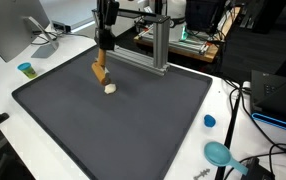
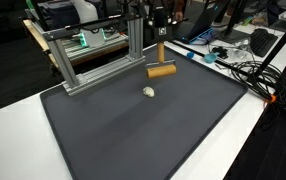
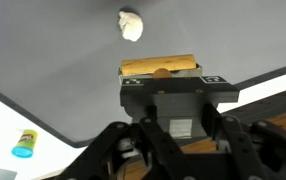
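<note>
My gripper [image 2: 160,38] is shut on the upright handle of a wooden roller [image 2: 161,71], whose cylinder hangs well above the dark grey mat [image 2: 133,130]. It shows the same in an exterior view, gripper [image 1: 105,42] above roller [image 1: 100,72]. A small white lump [image 2: 149,91] lies on the mat just in front of the roller's cylinder, apart from it; it also shows in an exterior view [image 1: 110,87]. In the wrist view the roller's cylinder [image 3: 160,66] lies beyond the gripper [image 3: 163,78], with the lump [image 3: 131,25] farther on.
An aluminium frame [image 1: 155,48] [image 2: 83,60] stands at the mat's back edge, close to the gripper. A blue cup [image 1: 25,69], a blue cap [image 1: 209,121] and a teal object [image 1: 219,153] lie on the white table. Cables [image 2: 245,72] run along one side.
</note>
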Motion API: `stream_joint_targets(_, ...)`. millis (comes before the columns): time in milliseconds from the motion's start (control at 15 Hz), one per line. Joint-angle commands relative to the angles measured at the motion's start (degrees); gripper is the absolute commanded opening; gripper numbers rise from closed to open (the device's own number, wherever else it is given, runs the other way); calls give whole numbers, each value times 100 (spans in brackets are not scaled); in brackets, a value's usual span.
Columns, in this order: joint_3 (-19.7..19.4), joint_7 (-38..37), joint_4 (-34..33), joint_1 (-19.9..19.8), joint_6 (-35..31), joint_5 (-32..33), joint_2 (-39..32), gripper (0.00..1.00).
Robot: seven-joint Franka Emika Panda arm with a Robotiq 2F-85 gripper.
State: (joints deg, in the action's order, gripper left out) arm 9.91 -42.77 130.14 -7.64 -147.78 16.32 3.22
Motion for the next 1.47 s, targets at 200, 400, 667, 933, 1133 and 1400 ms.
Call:
stream_joint_targets(200, -473, -58, -120, 292, 456, 261, -119, 21)
stream_joint_targets(400, -569, 8, -66, 416, 483, 60, -195, 21)
stream_joint_targets(667, -705, -17, -54, 517, 493, 8, -385, 21)
stream_joint_targets(933, -762, 217, -38, 609, 456, -425, -515, 21)
stream_joint_targets(1133, -792, 258, -62, 672, 425, -578, -589, 21)
stream_joint_targets(1400, -873, 19, -104, 720, 351, -392, -641, 21)
